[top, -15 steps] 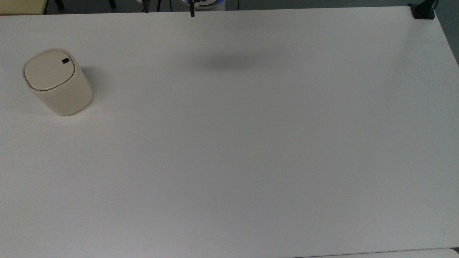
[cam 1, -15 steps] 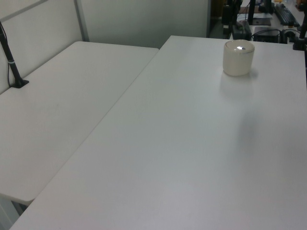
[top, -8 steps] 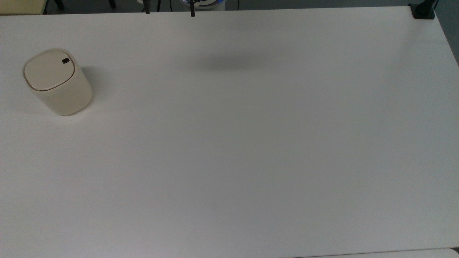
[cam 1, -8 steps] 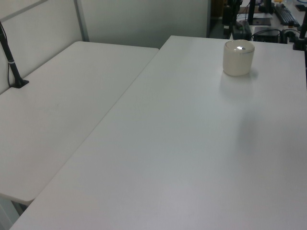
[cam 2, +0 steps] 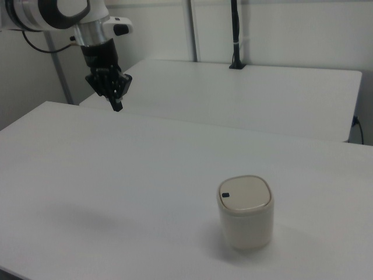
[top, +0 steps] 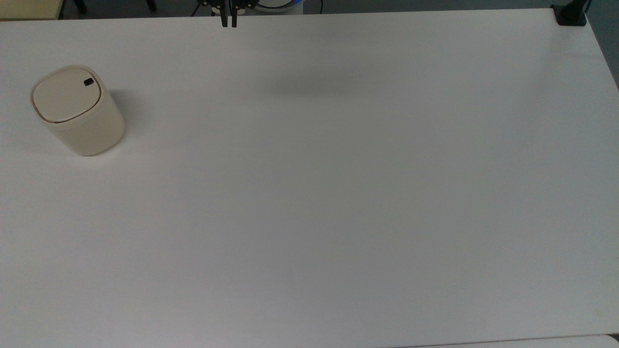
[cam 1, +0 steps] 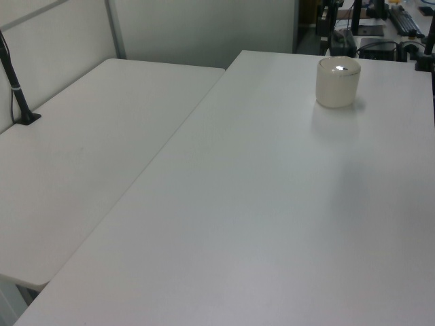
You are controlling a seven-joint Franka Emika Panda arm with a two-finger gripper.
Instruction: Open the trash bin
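Jaws now nearly closed, empty (wider earlier); trash bin unmoved, lid shut.

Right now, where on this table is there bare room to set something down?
Almost everywhere. The table is bare from the trash bin, near the top view's left edge, across to the black clamp at its top right corner. The gripper hangs over the far edge.

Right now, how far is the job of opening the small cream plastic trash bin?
Nothing is done: the cream plastic trash bin has its lid flat and closed. The black gripper hangs above the white table, apart from the bin. Approaching and opening the lid are left.
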